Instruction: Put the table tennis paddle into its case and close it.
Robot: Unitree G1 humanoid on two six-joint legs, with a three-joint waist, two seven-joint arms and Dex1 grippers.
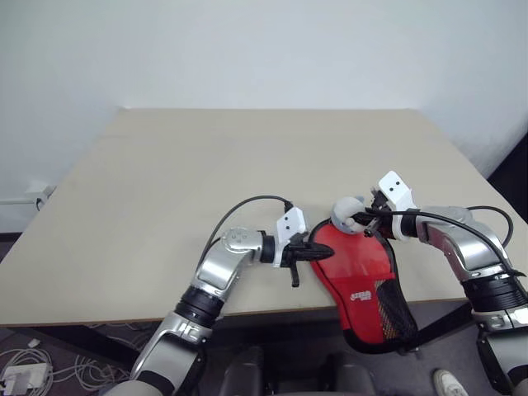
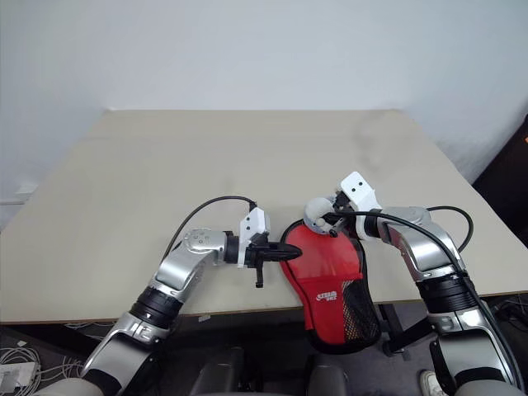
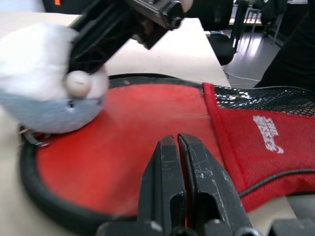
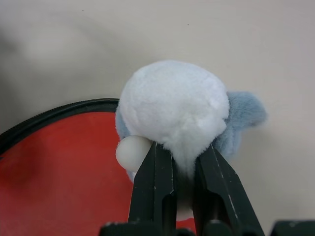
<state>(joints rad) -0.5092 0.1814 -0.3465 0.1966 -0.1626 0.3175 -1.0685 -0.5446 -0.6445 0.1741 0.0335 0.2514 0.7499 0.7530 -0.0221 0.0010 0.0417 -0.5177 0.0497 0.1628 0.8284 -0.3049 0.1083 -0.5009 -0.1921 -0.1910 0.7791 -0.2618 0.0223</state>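
The red case (image 1: 359, 268) with black edging lies flat at the table's front edge, its narrow mesh-pocket end (image 1: 394, 309) hanging past the edge. The paddle is hidden. A white and grey-blue fluffy ball (image 1: 345, 211) sits at the case's round far end, by the zip. My right gripper (image 1: 356, 219) is shut on this ball, and its fingers (image 4: 157, 187) pinch the fluff from below in the right wrist view. My left gripper (image 1: 323, 252) is shut, with nothing between its fingers (image 3: 162, 177). It points sideways with its tips at the case's left rim, over the red surface (image 3: 123, 142).
The beige table (image 1: 247, 165) stretches far back to a white wall. A black cable (image 1: 247, 206) loops over my left forearm. Cables and a white box (image 1: 21, 375) lie on the floor at the lower left.
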